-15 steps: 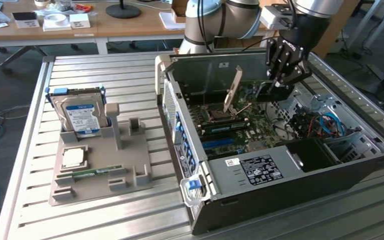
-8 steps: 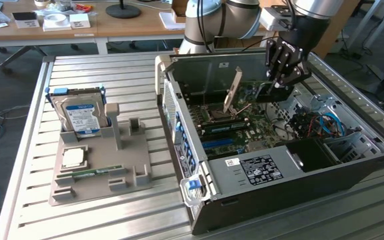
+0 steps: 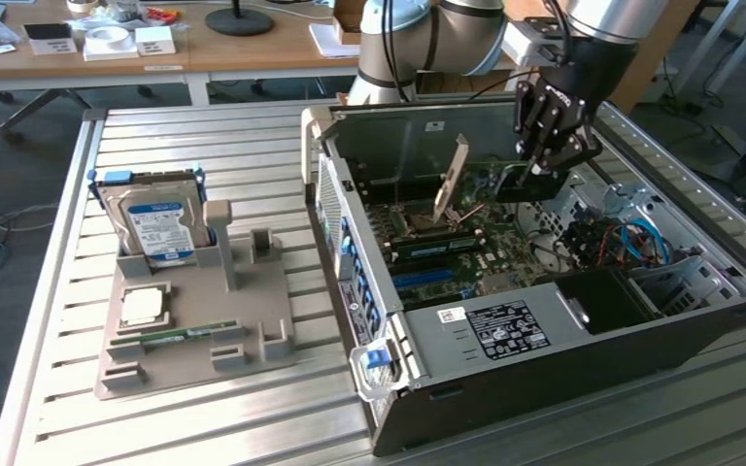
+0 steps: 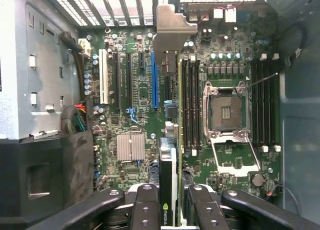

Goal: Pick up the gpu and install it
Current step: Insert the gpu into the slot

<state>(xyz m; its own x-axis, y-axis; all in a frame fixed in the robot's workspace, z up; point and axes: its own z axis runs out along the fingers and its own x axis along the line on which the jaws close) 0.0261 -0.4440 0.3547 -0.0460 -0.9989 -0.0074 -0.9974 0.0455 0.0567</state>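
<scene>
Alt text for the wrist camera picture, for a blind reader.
The gripper clamps the gpu edge-on above the motherboard inside a computer case, close to a blue expansion slot. An open, empty CPU socket lies nearby.

We see the gpu (image 4: 167,160) as a dark, matt-edged card with a dull silvery sheet-metal bracket, set between the matt black fingers (image 4: 146,210) of the gripper (image 4: 171,195). The motherboard (image 4: 145,98) is green lacquered board with a faint gloss. Its heatsink (image 4: 131,146) is bare finned metal, and the CPU socket frame (image 4: 226,110) is bright, shiny metal. The computer case (image 3: 542,388) is matt black outside and bare grey sheet metal inside. The table (image 3: 191,136) is ribbed metal with a satin sheen, and the parts holder (image 3: 179,364) is matt grey plastic.
</scene>
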